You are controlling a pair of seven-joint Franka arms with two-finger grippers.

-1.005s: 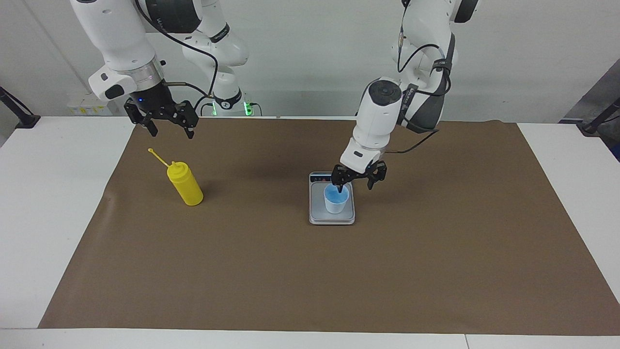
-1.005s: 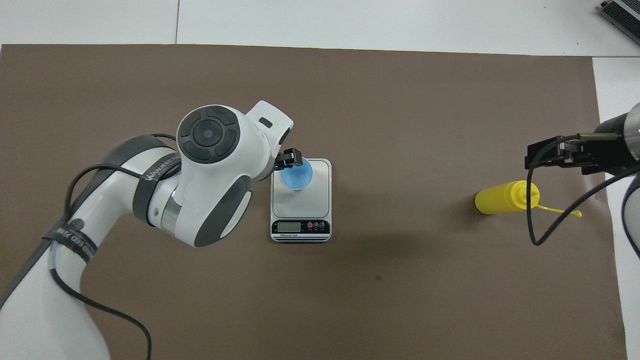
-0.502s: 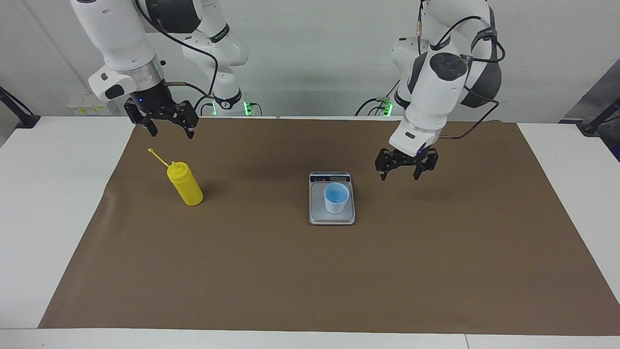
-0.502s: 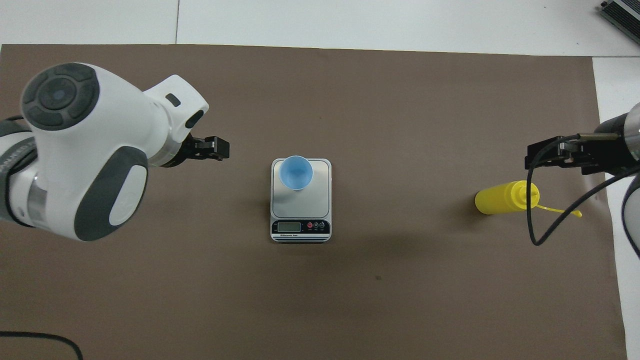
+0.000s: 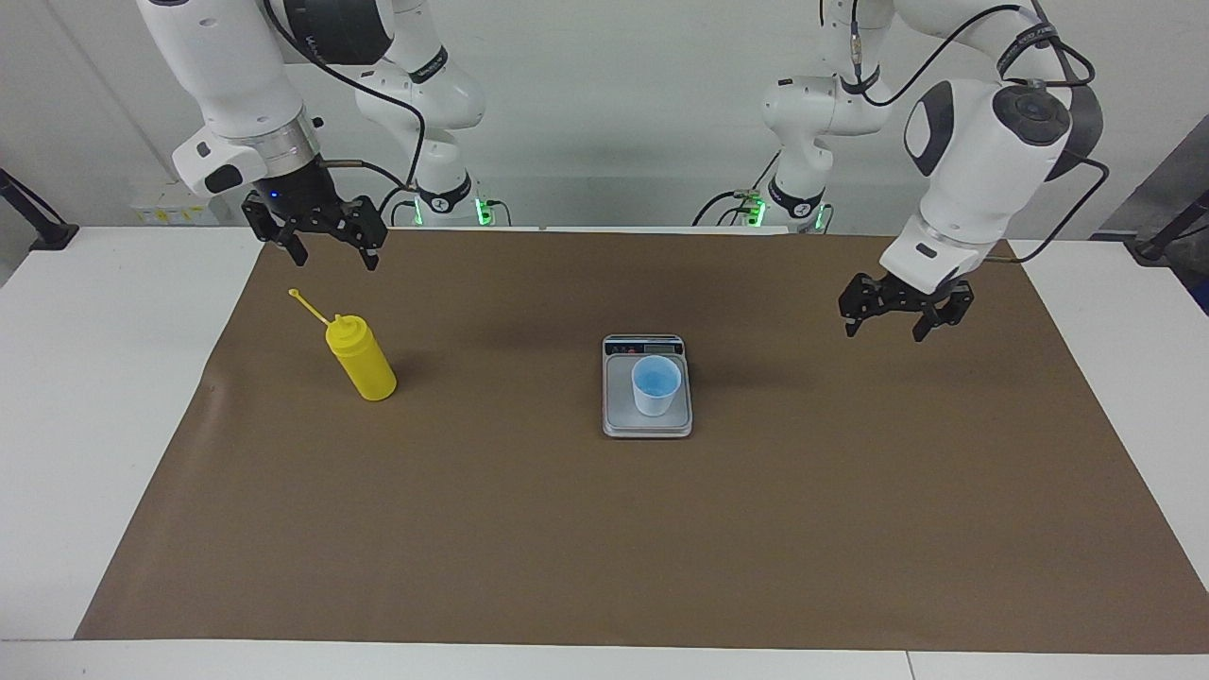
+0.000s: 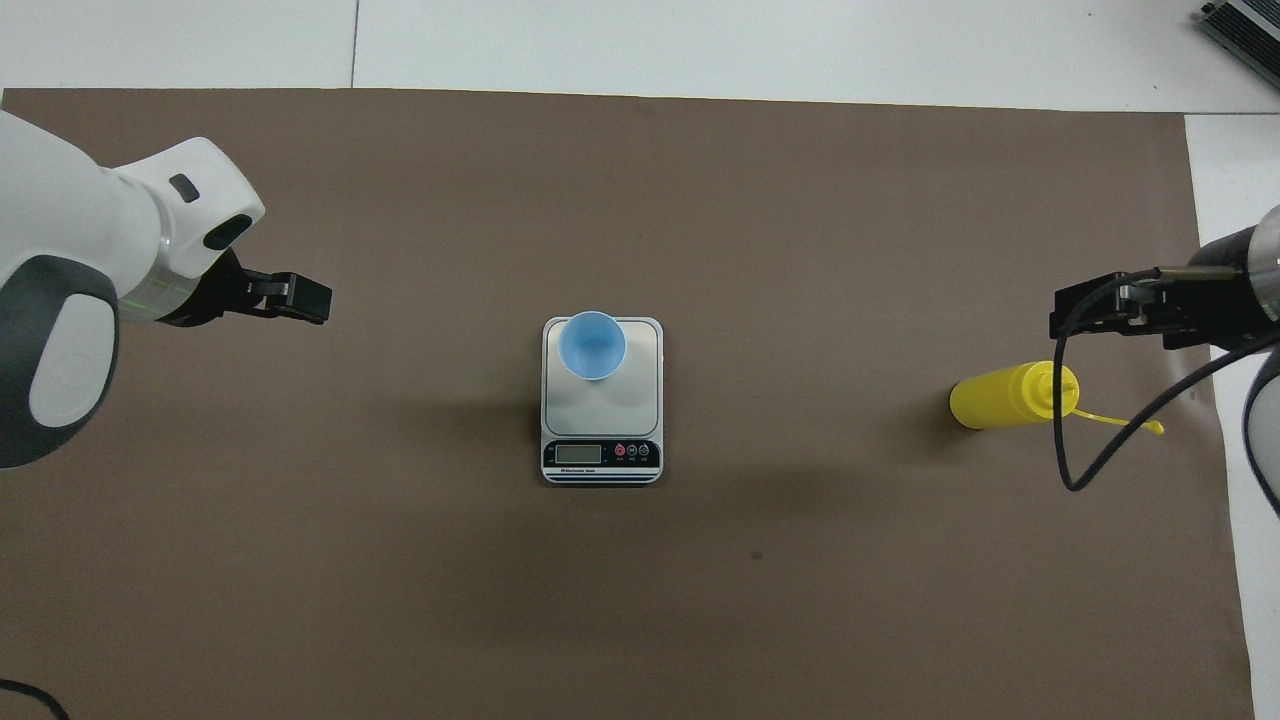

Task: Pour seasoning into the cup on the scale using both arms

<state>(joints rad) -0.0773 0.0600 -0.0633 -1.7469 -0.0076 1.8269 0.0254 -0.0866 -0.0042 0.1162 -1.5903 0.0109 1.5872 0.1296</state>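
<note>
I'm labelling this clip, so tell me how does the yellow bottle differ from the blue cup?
The yellow bottle stands on the brown mat toward the right arm's end; the blue cup stands on the scale. The bottle is taller, with a cone nozzle; the cup is open-topped. Both are upright and unheld.

Brown mat (image 5: pixel 604 548) covers most of the white table (image 5: pixel 85 397), lying flat with a slight wrinkle at its edge toward the right arm's end. Bare table strips show at both ends and along the edge farthest from the robots. Small dark speck (image 6: pixel 756 555) on the mat. White wall (image 5: pixel 604 113) at the robots' end. Dark angled struts (image 5: pixel 33 222) at both table corners there.
</note>
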